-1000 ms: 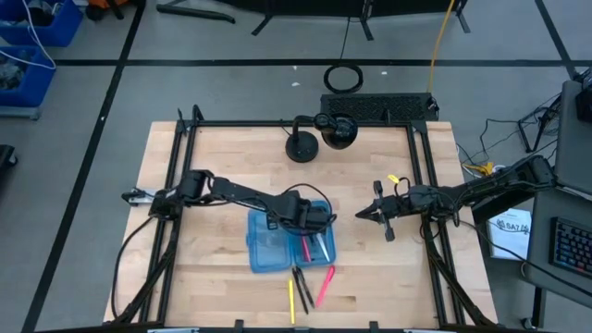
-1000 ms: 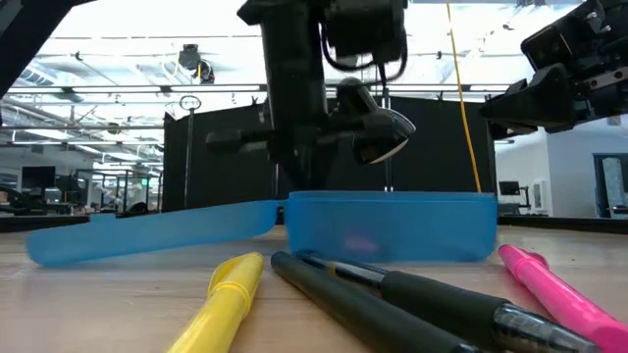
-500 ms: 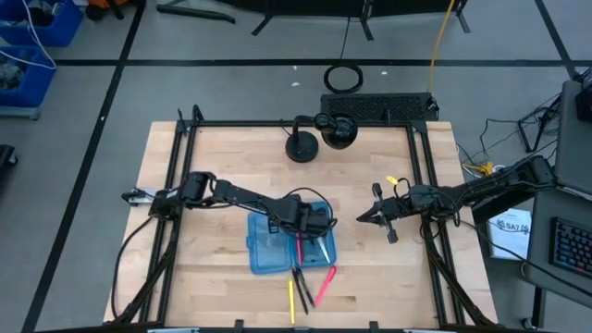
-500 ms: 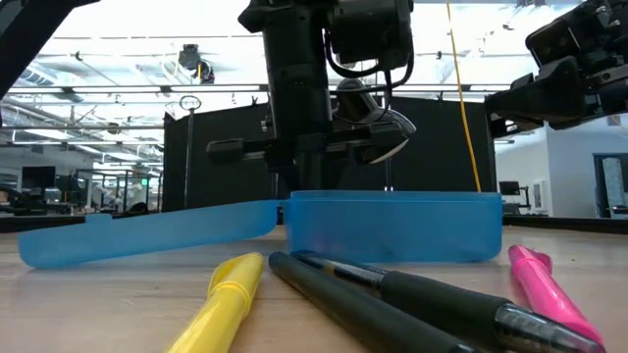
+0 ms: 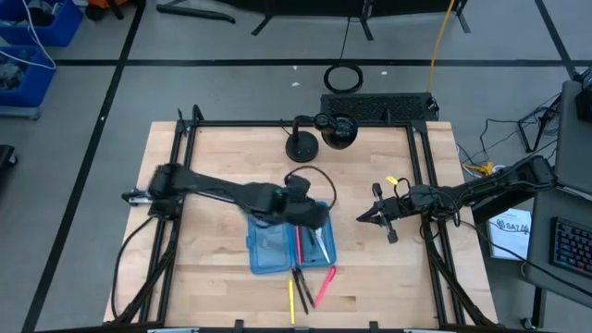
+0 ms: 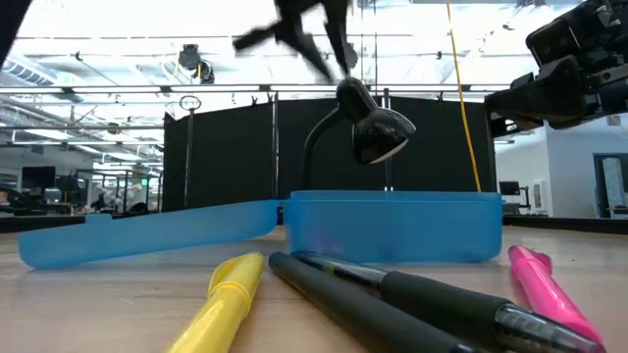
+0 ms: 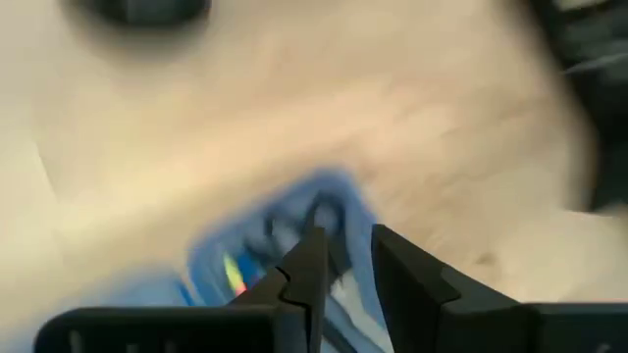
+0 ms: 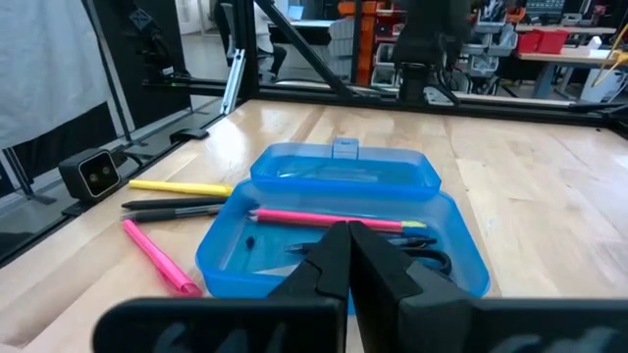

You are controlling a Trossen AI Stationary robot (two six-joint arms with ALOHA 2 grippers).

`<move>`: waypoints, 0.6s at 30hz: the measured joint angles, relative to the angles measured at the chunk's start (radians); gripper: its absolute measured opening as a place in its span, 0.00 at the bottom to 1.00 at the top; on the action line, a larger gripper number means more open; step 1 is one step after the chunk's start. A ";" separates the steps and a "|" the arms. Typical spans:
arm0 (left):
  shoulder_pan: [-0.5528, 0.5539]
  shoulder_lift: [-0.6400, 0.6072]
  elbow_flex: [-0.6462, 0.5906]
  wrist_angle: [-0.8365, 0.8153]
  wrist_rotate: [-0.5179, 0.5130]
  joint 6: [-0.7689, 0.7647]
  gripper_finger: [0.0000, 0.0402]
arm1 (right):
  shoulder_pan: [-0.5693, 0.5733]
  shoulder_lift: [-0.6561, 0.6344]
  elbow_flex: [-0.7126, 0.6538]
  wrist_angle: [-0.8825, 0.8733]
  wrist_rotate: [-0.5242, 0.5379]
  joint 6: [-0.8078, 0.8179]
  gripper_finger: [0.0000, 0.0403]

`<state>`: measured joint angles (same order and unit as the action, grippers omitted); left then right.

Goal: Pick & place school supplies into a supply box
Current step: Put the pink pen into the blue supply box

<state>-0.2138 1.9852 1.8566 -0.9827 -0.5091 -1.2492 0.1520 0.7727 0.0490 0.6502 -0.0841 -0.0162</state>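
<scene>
A black lamp stands at the far side of the counter, well away from the work. The blue box lies open near the front edge. Inside it are a pink pen and small scissors. Just outside the box, on the counter, lie a yellow pen, two black pens and another pink pen.

The left hand is up in the air over the far end of the box, and its fingers are a little apart with nothing between them. The right hand waits off to the side of the box, above the counter. Its fingers are together and hold nothing. Nothing stands between either hand and the box.
</scene>
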 joint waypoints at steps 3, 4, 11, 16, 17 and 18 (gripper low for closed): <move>-0.076 -0.089 -0.011 0.065 -0.108 0.383 0.21 | 0.000 0.000 0.000 -0.003 0.000 -0.001 0.00; -0.109 -0.111 -0.017 0.092 -0.114 0.533 0.21 | 0.000 0.000 0.000 -0.002 0.000 0.000 0.00; -0.275 -0.158 -0.031 0.082 -0.098 1.157 0.06 | 0.000 0.000 0.000 0.003 0.000 -0.024 0.00; -0.252 -0.247 -0.031 -0.017 -0.046 1.282 0.02 | 0.000 0.000 0.000 0.005 0.002 -0.078 0.00; -0.242 -0.275 -0.032 -0.024 -0.023 1.324 0.02 | 0.000 0.000 0.000 0.005 0.002 -0.077 0.00; -0.227 -0.307 -0.038 -0.013 0.007 1.373 0.02 | 0.000 0.000 0.000 0.005 0.002 -0.077 0.00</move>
<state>-0.4409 1.6783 1.8182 -0.9955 -0.5019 0.1234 0.1520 0.7727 0.0490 0.6552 -0.0824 -0.0929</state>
